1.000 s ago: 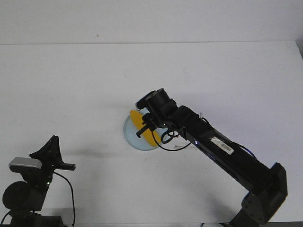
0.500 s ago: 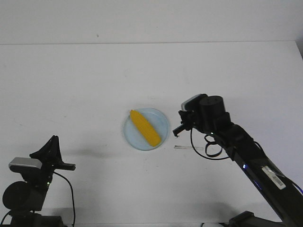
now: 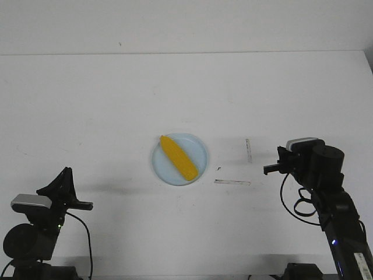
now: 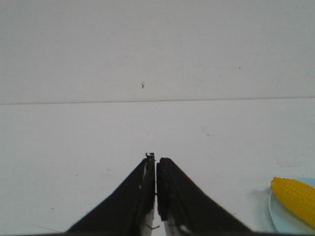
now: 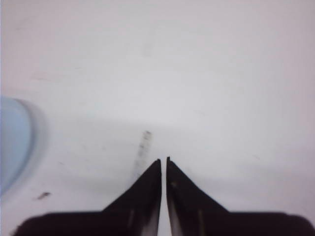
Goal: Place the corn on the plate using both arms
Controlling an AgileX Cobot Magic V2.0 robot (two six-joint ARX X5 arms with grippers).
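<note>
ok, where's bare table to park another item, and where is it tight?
Bare: the whole far half of the table beyond the plate, and the stretch between plate and left arm. Tighter: right of the plate, toward the right gripper. The corn fills most of the plate.

This looks like a robotics lab or test bench: a plain white table [image 3: 105, 105] set against a bare white wall [image 3: 186, 23], with two black jointed robot arms, the left [image 3: 35, 233] and the right [image 3: 332, 204], mounted at its near edge, black cables trailing from them.
</note>
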